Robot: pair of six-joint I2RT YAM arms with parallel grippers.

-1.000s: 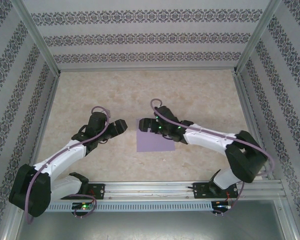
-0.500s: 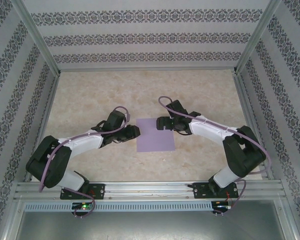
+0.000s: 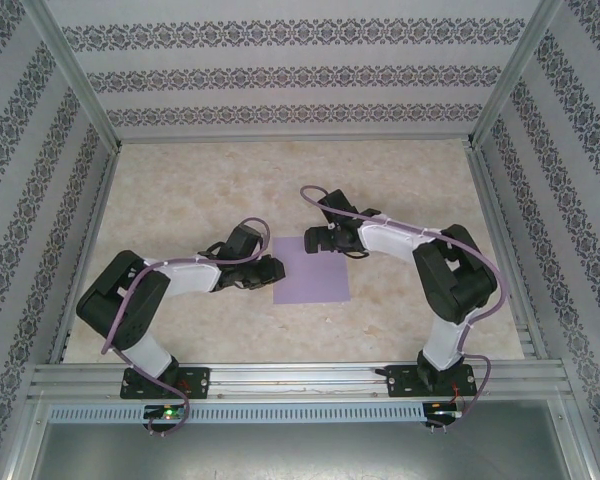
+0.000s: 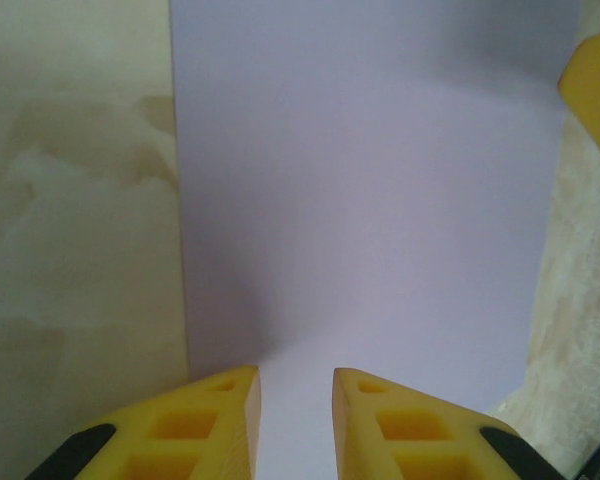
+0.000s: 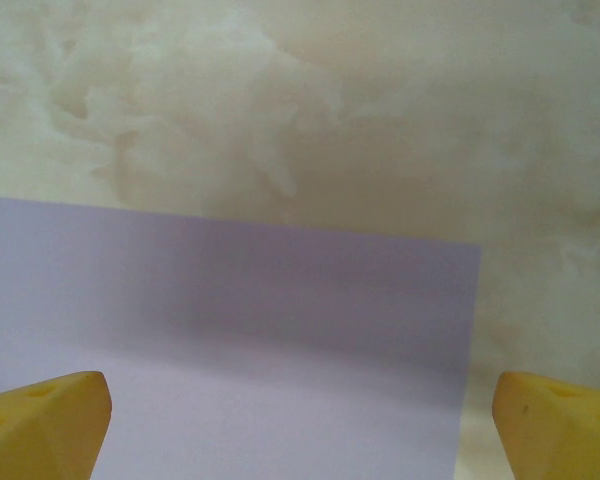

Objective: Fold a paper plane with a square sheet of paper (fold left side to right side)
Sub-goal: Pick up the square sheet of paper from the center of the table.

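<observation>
1. The whole setup is kind of a box: patterned walls (image 3: 280, 75) on the left, far and right sides, a beige marbled table (image 3: 180, 190) as the floor, and a metal rail (image 3: 300, 378) along the near edge where both arms are bolted
2. The left gripper (image 3: 267, 270) comes in low from the left and sits right at the left edge of the paper. On its wrist cam the two yellow fingers (image 4: 215, 420) are pulled in close, leaving just a narrow slot, and you can see lavender through it. The tips are over the paper's edge, but honestly I can't tell if they're touching it, and nothing looks pinched
3. The square sheet of paper (image 3: 315, 278) is lying flat on the table around the middle, between the two grippers. It's a full square with no creases I can see
4. The right gripper (image 3: 318, 240) reaches in from the right and hangs over the far edge of the sheet. Its jaws are spread as wide as they go, with nothing in them. On its wrist cam one finger is over the paper and the other is past the corner, over bare table
</observation>
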